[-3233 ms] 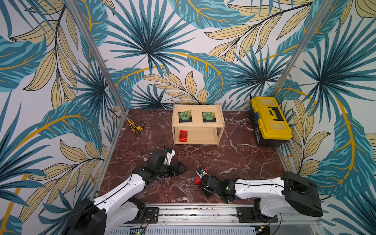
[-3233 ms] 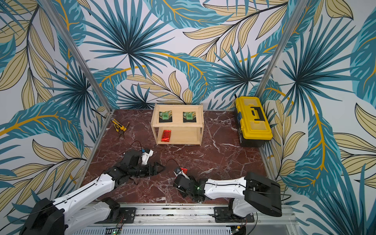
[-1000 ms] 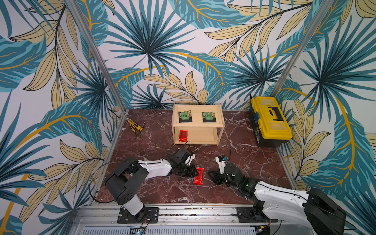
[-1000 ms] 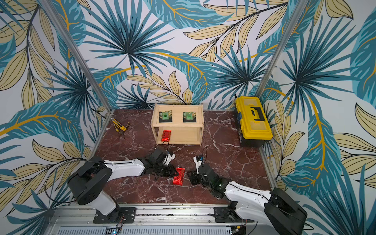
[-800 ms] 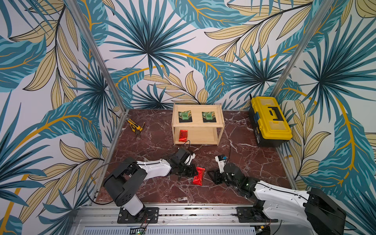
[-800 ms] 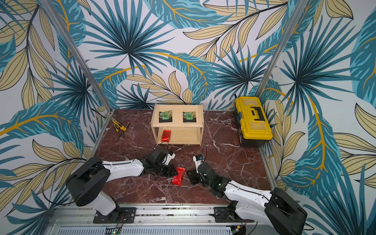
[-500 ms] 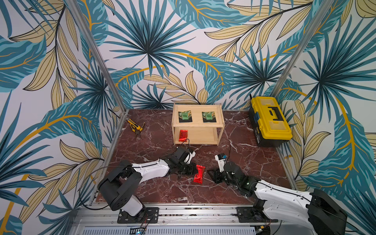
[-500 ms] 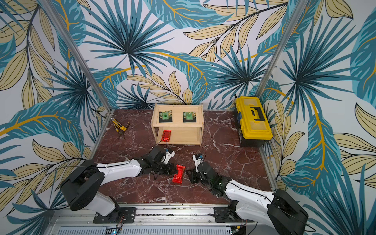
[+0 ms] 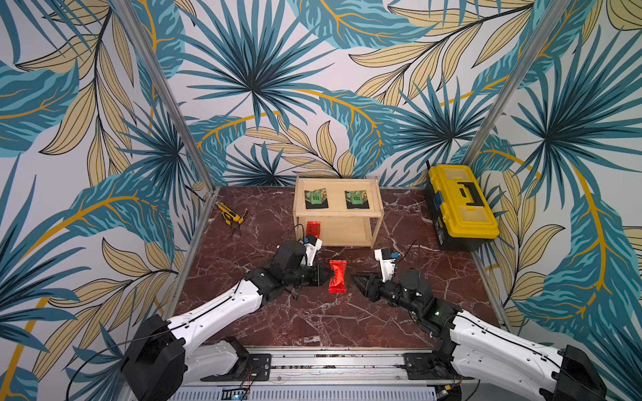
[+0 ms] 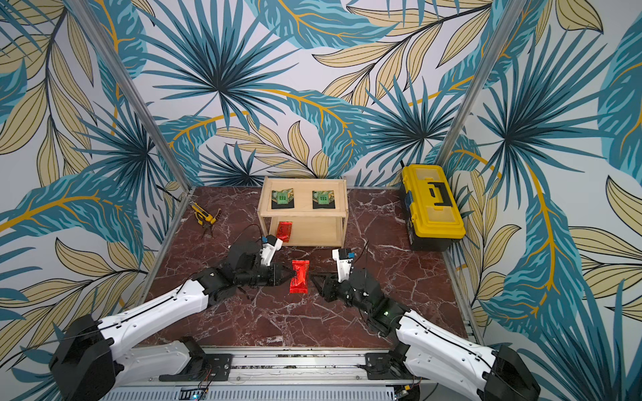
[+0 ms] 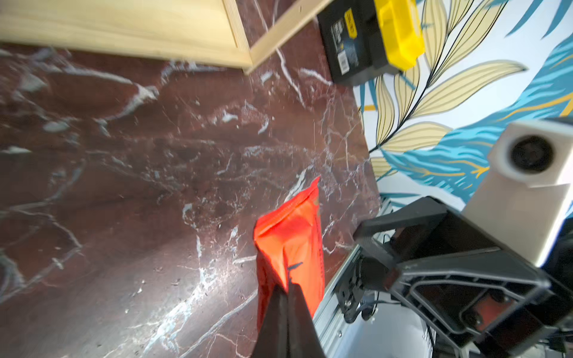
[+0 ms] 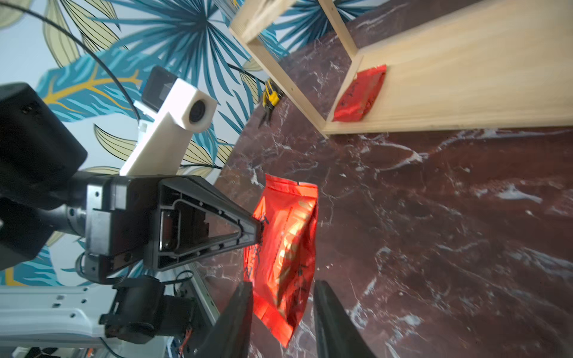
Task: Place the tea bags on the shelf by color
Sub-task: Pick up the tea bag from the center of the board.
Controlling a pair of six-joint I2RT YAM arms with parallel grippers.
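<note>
I have the last loose red tea bag [image 9: 337, 276] pinched in my left gripper [image 9: 328, 276], jaws shut flat on the middle of one long edge; the left wrist view shows the foil [image 11: 290, 245] standing up out of my closed fingertips. My right gripper [image 9: 355, 280] sits just beside the packet's other long edge, jaws partly open and holding nothing; in the right wrist view its two fingers straddle the packet's lower end [image 12: 283, 248] without clamping it.

The packet is above the middle of the marble tabletop [image 9: 312, 319], in front of the shelf [image 9: 338, 213]. Its long axis runs from the front rail toward the shelf, so one short end already points at the lower tier. That tier opens straight behind the packet and a little toward the table's left edge, where the other red tea bag [image 9: 313, 229] lies at the left front corner. Both green tea bags [image 9: 315, 199] [image 9: 356, 199] rest on the top tray.

My left arm is on the nearer side, so I judge the carry is mine: forward into the lower tier beside the red one.
</note>
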